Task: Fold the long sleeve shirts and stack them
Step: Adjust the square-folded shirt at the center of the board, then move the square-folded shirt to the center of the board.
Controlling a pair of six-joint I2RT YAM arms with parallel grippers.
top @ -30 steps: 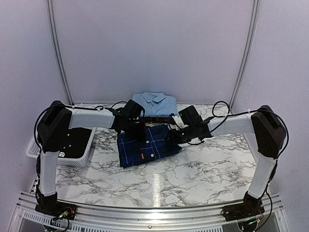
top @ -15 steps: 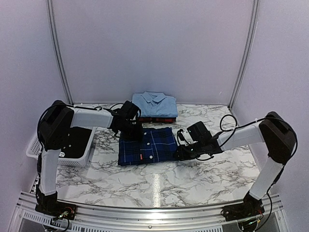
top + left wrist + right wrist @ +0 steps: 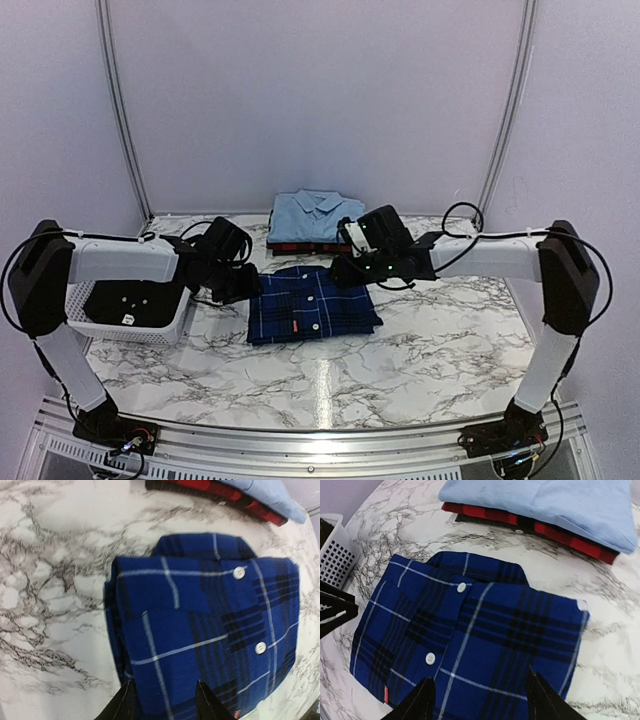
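The navy plaid shirt point(image 3: 312, 305) lies folded flat on the marble table, collar toward the back. Behind it the light blue shirt point(image 3: 318, 213) rests folded on the red-and-black plaid shirt point(image 3: 300, 243). My left gripper point(image 3: 245, 285) hovers at the navy shirt's left edge, open, its fingertips point(image 3: 125, 705) apart above the cloth point(image 3: 200, 620). My right gripper point(image 3: 345, 270) hangs over the shirt's back right part, open too, fingertips point(image 3: 545, 700) spread wide above the plaid point(image 3: 470, 630). Neither holds anything.
A white slotted basket point(image 3: 130, 330) with something dark inside stands at the table's left edge, close to the left arm; its corner point(image 3: 335, 550) shows in the right wrist view. The folded stack point(image 3: 545, 505) sits by the back wall.
Both grippers have opened. The left arm drew back leftward to the navy shirt's left edge. The right arm swung from the shirt's right front to its back right side.
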